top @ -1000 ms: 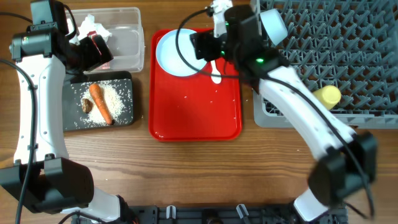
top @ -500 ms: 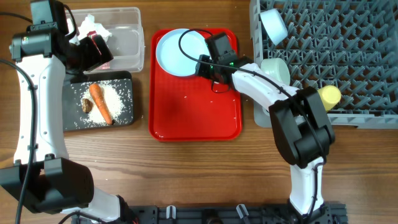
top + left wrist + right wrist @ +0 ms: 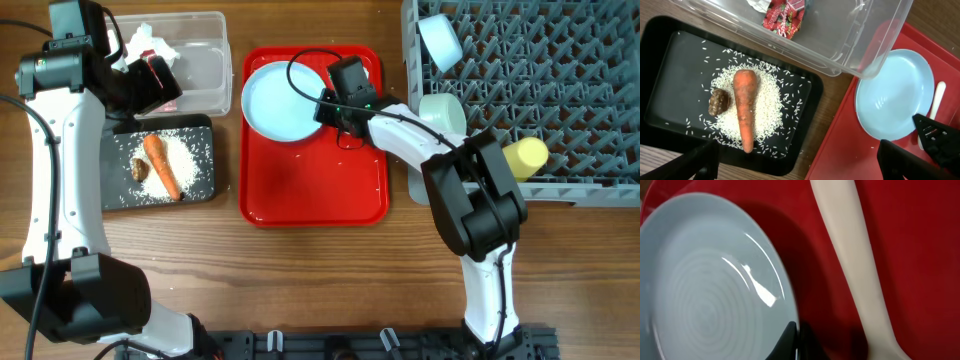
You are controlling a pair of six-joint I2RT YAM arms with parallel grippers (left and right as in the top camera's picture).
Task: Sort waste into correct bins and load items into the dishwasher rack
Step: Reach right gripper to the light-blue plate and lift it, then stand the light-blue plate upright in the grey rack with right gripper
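The pale blue plate [image 3: 280,100] lies at the back of the red serving tray [image 3: 310,190]. My right gripper [image 3: 328,100] [image 3: 796,341] is shut at the plate's [image 3: 710,290] right rim. The white spoon [image 3: 852,265] lies just right of the plate. My left gripper [image 3: 150,85] [image 3: 800,167] hangs open and empty above the black tray [image 3: 200,188], which holds the carrot [image 3: 161,166], brown lump [image 3: 139,169] and rice [image 3: 186,152]. The clear tub [image 3: 205,60] holds the napkin [image 3: 145,42] and wrapper [image 3: 785,20].
The grey dishwasher rack [image 3: 570,90] fills the back right, with two pale blue bowls [image 3: 440,40] [image 3: 447,108] and the yellow cup [image 3: 527,155] in it. My right arm stretches from the table's front edge across the tray's right side. Bare wood lies in front.
My right gripper came down to the plate's right edge and shut at its rim. The plate has slid a little to the left. The left arm has stayed still.
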